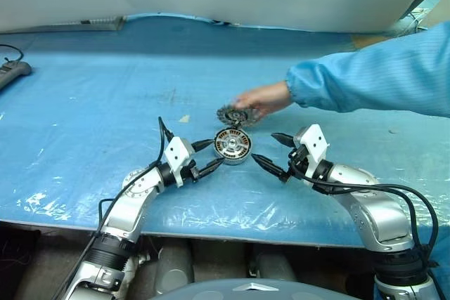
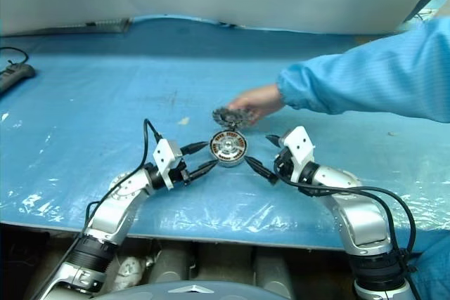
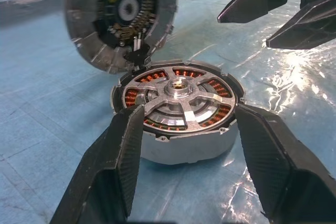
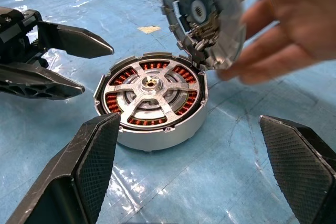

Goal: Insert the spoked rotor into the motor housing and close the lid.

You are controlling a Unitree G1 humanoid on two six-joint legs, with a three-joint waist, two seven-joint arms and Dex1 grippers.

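While the left tool (image 1: 209,157) flanks it, the motor housing (image 1: 233,145) rests.

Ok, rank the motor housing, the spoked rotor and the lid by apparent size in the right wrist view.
1. motor housing, widest.
2. spoked rotor, seated inside the housing, slightly smaller.
3. lid, unsure: tilted up, partly cut off and held by a person's hand; it may match the housing.
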